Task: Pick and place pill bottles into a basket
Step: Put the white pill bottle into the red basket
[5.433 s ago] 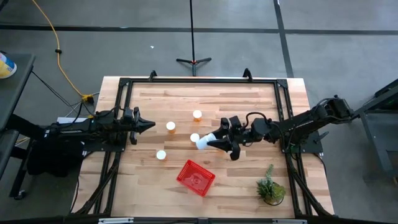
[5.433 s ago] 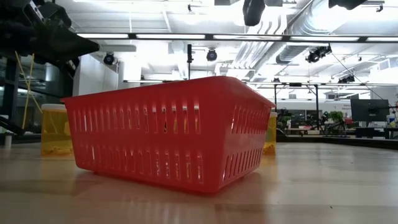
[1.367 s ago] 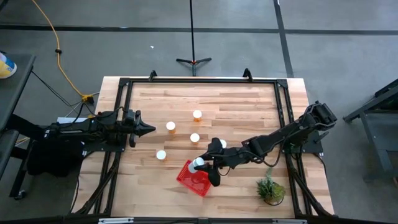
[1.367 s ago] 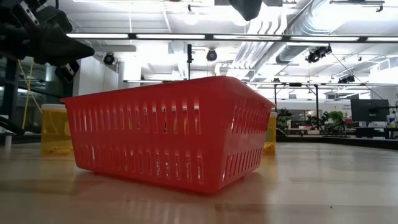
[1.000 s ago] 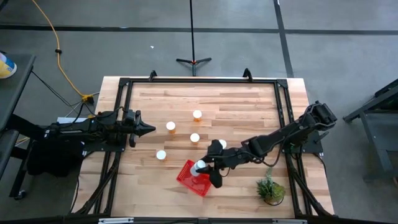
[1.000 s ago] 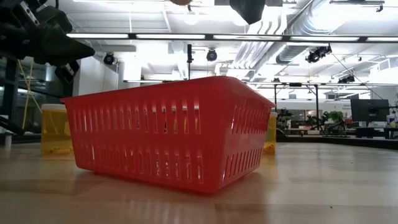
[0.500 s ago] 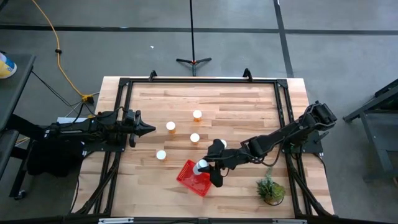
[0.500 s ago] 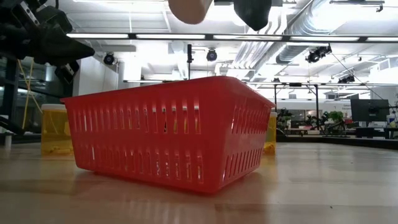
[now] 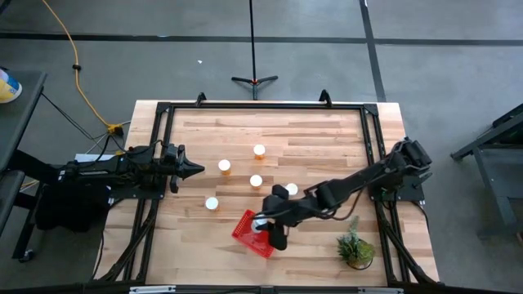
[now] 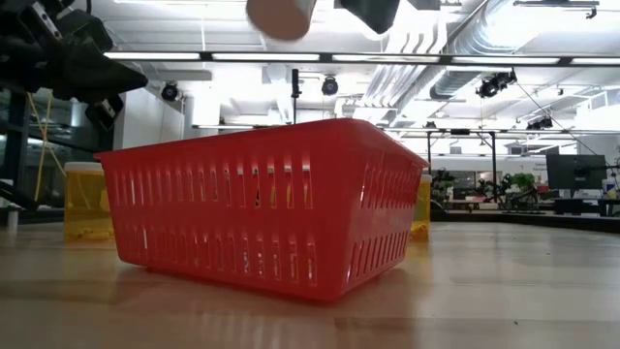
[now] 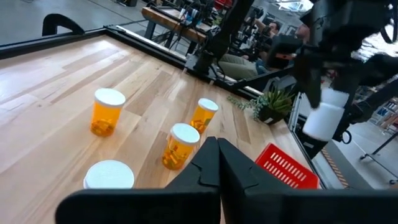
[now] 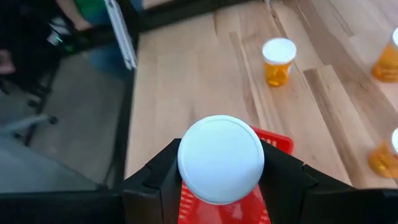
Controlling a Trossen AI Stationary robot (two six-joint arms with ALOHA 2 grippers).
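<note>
High view, right arm: stretched across the table, right gripper (image 9: pixel 263 224) over the red basket (image 9: pixel 248 237), pinching a pill bottle (image 9: pixel 261 222).
High view, left arm: waits at the table's left edge, left gripper (image 9: pixel 194 169) pressed together; four pill bottles stand between it and the basket.
Low view: held bottle's base hangs above the basket rim.
Right wrist view: fingers (image 12: pixel 283 174) clamp the white cap (image 12: pixel 221 158), basket beneath.
</note>
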